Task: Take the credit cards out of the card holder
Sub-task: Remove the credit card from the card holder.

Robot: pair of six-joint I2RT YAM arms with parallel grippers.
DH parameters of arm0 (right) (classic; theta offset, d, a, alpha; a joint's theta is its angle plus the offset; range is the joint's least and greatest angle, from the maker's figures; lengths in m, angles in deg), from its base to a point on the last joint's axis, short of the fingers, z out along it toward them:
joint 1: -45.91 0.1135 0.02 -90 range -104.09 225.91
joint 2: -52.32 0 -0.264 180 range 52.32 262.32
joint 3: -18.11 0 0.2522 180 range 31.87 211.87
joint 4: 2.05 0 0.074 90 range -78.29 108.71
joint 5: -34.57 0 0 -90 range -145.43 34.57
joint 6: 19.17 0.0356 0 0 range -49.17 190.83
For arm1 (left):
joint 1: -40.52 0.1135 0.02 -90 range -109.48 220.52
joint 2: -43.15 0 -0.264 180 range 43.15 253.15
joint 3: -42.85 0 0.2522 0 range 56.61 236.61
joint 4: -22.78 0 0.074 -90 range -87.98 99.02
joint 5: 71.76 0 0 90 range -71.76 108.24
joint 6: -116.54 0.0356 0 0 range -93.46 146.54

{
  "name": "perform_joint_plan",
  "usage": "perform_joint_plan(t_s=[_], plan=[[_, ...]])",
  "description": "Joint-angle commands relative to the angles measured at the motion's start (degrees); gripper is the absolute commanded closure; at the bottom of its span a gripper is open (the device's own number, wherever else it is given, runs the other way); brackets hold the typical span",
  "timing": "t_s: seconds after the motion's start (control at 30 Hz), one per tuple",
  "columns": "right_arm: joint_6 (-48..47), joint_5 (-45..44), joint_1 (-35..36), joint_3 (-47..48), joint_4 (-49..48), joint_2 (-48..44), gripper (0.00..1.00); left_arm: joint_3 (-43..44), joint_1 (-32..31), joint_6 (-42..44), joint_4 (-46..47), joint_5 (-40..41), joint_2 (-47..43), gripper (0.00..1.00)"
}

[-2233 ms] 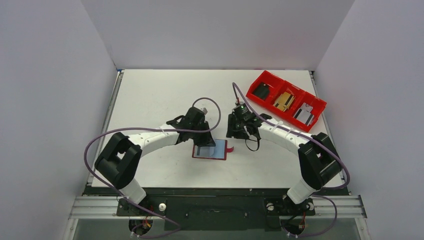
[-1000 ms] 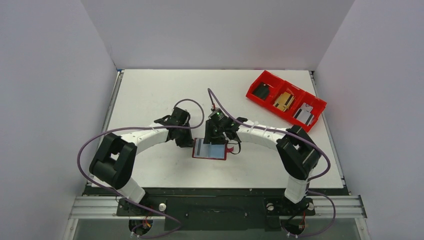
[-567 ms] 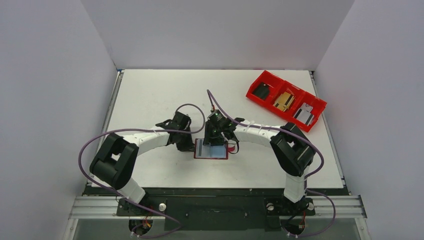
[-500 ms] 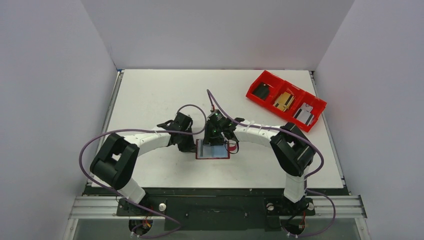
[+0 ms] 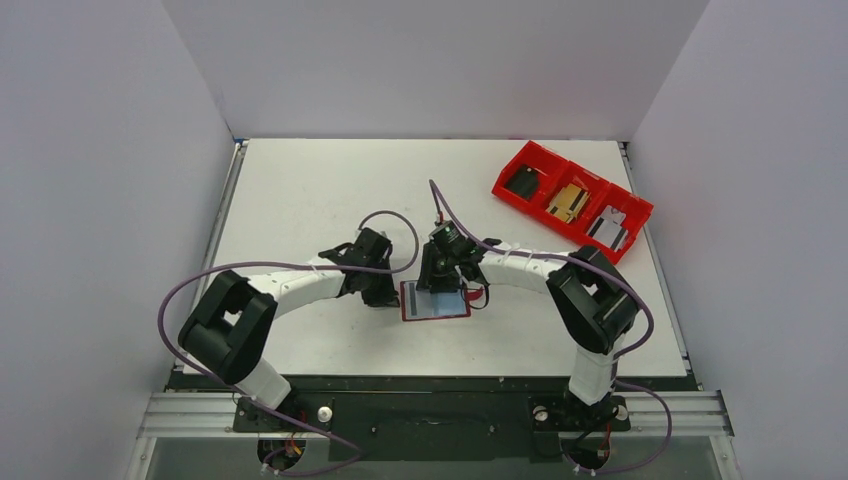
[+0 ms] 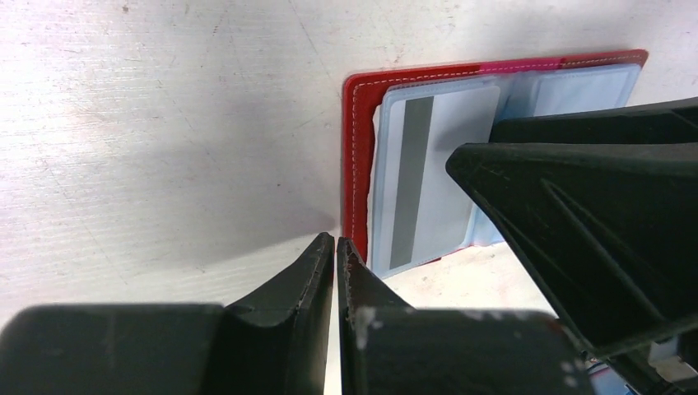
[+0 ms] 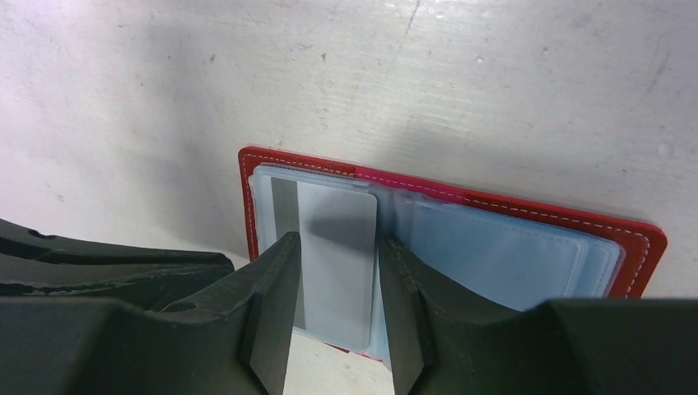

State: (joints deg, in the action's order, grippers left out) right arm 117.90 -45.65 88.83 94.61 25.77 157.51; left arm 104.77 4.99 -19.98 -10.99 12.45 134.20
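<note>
The right claw (image 7: 337,240) has its two fingers set apart and poised over the face of the top credit card (image 7: 337,284), one finger near its dark band and the other by the opposite edge. Whether they actually touch the card or only hover over it, I can't tell from here. The step in hand looks to me like drawing that card out of the card holder (image 7: 535,216). It wants a low, straight slide along the pocket rather than a lift. A lift would likely drag the soft plastic up with the card.

The left claw (image 6: 336,243) is pressed together, tips down right at the holder's left border, with nothing visible between them. I'd judge it is there as an anchor. It ought to bear on the red cover only and keep off the card, since so light a wallet could easily skate across the tabletop (image 5: 300,190) when the other side pulls.

The holder lies opened like a book, flat on the tabletop near the middle, between the two claws. It is dark red with pale stitching round the border and a pinker strip along the far edge. Inside are clear bluish sleeves (image 7: 494,255) on both halves. The card in the left half is pale grey with a dark band down one side. In the right half I can't make out any card.
</note>
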Motion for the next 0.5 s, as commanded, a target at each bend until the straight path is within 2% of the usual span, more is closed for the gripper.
perform_joint_plan(t_s=[0.0,0.47], plan=[[-1.01,0.56,-0.76,-1.91,-0.76,-3.23,0.63,3.67,0.21,-0.47,0.17,0.39,-2.74,0.96],[0.92,3.75,-2.36,-3.47,-2.77,-5.76,0.63,5.92,0.20,-0.08,4.11,-3.65,4.23,0.96]])
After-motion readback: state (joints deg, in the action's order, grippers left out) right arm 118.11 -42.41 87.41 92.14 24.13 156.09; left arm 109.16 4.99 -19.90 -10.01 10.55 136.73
